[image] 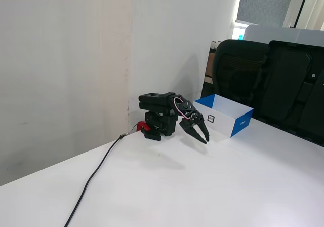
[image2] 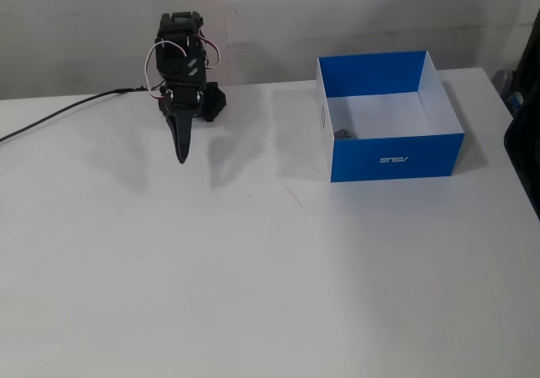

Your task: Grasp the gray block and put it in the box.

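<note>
Resting in box (image2: 396, 153) corner: gray block (image2: 342, 132)

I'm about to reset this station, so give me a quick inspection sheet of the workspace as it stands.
Surface: white table, bare in front.
Job's things: gray block already lies inside the blue box, near its left wall.
Clutter: nothing seen.
Tool: tool open, empty, folded low near the arm's base, apart from the box.
Cables: black cable runs across the table to the base.
Surroundings: white wall; black chairs behind the box.
</note>
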Action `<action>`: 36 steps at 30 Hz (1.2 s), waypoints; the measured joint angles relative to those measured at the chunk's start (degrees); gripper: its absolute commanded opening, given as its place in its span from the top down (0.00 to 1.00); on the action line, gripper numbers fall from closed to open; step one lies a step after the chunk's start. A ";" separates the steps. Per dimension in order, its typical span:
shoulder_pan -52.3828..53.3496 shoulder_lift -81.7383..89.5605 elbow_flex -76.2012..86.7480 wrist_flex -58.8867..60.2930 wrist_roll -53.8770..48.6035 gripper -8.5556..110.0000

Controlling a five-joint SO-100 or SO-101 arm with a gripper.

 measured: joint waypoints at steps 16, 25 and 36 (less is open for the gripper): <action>2.46 0.00 0.62 7.82 28.12 0.93; 2.29 0.00 0.62 7.82 29.18 0.93; 2.72 0.00 0.62 7.82 29.18 0.93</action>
